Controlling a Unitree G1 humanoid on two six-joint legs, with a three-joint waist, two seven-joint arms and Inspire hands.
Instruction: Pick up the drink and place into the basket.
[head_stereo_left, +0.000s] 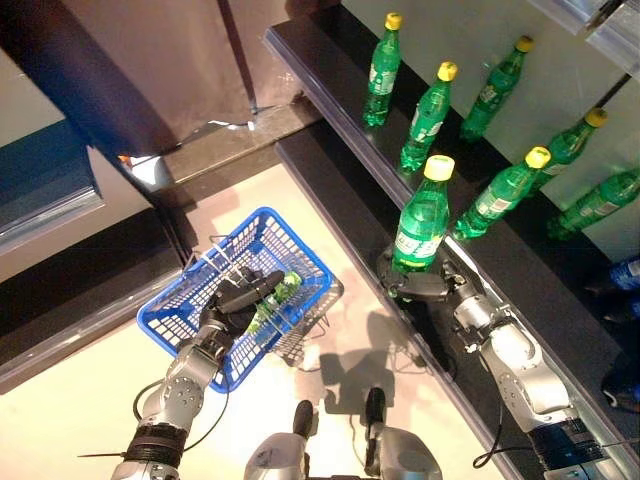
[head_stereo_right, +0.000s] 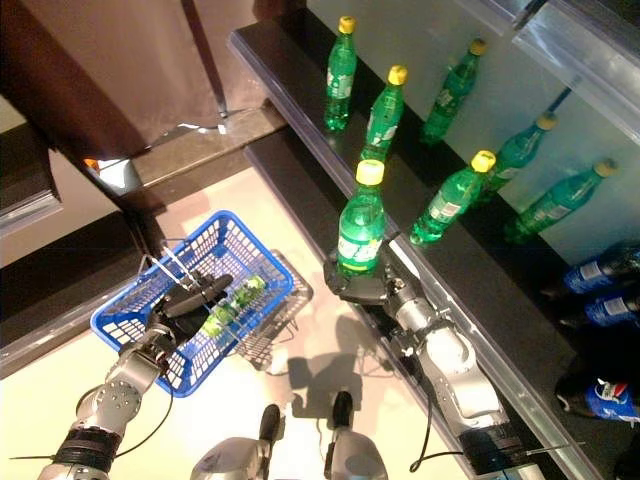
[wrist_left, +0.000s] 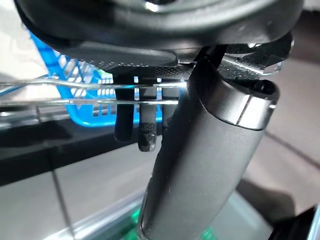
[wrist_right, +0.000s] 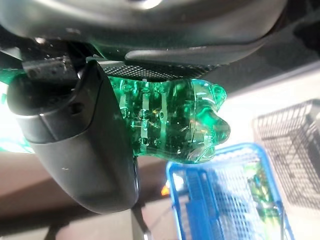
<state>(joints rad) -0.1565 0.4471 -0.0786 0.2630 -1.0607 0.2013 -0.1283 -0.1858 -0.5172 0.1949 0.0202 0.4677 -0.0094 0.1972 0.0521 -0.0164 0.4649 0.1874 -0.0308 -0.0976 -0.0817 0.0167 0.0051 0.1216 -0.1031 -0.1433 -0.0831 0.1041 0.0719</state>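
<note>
- The right robot hand (head_stereo_left: 425, 285) is wrapped round the lower body of a green plastic drink bottle with a yellow screw cap (head_stereo_left: 421, 222), holding it upright and clear of the dark glossy shelf (head_stereo_left: 330, 70); the right wrist view shows thumb and fingers clamped just above the bottle's lobed base.
- The left robot hand (head_stereo_left: 240, 298) is curled round the thin metal wire handle (wrist_left: 75, 92) of the blue plastic mesh shopping basket (head_stereo_left: 190, 295), which hangs over the pale floor to the robot's left; one green bottle (head_stereo_left: 275, 297) already lies inside.
- More green bottles with yellow caps (head_stereo_left: 430, 115) stand in a row on the shelf.
- Judged from its look, the held bottle is full, so fairly heavy for its size, with smooth, slippery walls that give a little under pressure.
- A grip low on the body keeps the weight close to the palm, but the tall neck could tip if the hold loosens.
- The ribbed zone above the base offers better purchase than the label band.
- It is not fragile; lowering it into the basket beside the lying bottle should be safe, though the hanging basket may swing.
</note>
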